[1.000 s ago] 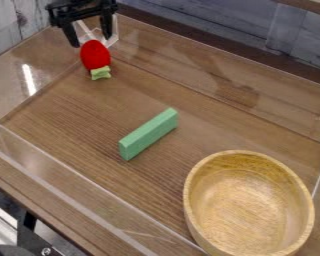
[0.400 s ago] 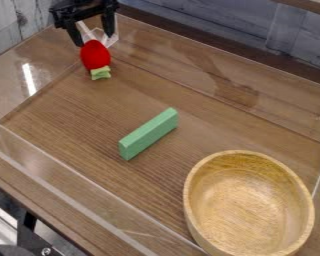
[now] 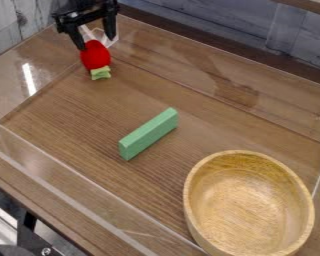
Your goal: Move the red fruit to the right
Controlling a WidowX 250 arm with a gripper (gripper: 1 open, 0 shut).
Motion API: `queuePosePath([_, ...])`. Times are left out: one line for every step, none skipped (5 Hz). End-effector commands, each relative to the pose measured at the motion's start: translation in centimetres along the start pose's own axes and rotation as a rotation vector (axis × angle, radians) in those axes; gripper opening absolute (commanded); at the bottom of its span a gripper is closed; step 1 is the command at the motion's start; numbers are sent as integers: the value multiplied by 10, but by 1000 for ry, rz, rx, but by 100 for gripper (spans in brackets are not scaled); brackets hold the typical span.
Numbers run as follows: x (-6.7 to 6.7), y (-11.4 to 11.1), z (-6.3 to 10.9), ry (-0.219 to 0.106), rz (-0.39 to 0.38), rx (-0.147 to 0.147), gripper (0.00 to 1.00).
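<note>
The red fruit (image 3: 95,56), a small strawberry-like toy with a light green leafy cap at its lower end, lies on the wooden table at the far left. My gripper (image 3: 91,36) hangs directly over its upper end, pointing straight down. Its black fingers (image 3: 75,35) stand open on either side of the fruit's top, and I cannot tell whether they touch it. Nothing is held.
A long green rectangular block (image 3: 148,133) lies diagonally near the table's middle. A large wooden bowl (image 3: 248,205) stands at the front right. Clear plastic walls (image 3: 29,150) border the table along the left and front edges.
The gripper has shifted very slightly and rolled a little about its vertical axis. The red fruit, the block and the bowl lie where they were.
</note>
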State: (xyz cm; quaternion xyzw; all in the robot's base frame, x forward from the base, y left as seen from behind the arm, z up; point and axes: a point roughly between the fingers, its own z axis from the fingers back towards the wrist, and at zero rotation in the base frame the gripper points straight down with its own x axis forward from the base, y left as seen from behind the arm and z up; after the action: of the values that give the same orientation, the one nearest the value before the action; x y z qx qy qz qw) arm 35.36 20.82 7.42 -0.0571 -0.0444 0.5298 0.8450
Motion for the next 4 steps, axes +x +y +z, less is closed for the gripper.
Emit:
queuePosePath([2,-6,25,-59,-2,-49,100])
queuePosePath([3,-5,29,-67,-2,-68,100])
queuePosePath([3,-3,35,-80,-12,-90,100])
queuePosePath([4,-2,42,-93,-26,-113,100])
